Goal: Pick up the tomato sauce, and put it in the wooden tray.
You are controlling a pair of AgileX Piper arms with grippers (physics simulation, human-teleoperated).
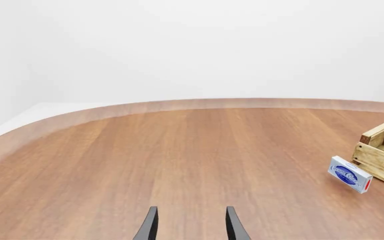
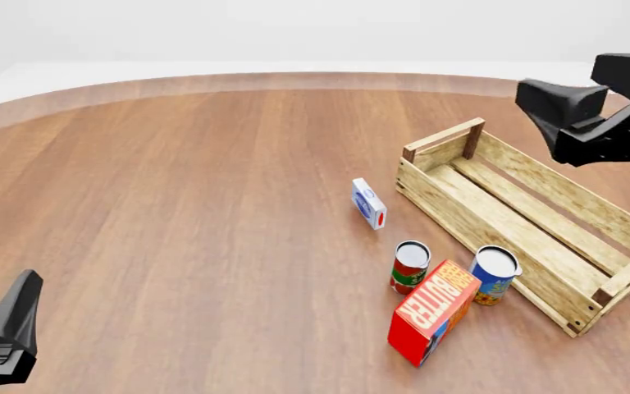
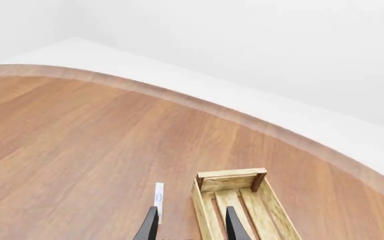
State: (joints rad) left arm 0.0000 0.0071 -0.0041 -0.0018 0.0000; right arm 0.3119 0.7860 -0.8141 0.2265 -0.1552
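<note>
The right gripper hung high over the far right of the table, fingers parted with nothing between them. The left gripper sat low at the near left corner, also spread and holding nothing. Then the tray, big and slatted, lay diagonally on the right side of the table with nothing visible inside it. At its near long side, the red carton lay at about seven o'clock from the tray's middle. The blue-and-yellow can stood just beside the tray wall. The tomato sauce stood upright at nine o'clock of that can, touching the carton's far end, outside the tray. A small blue-and-white box stood at eleven o'clock from the sauce, apart.
</note>
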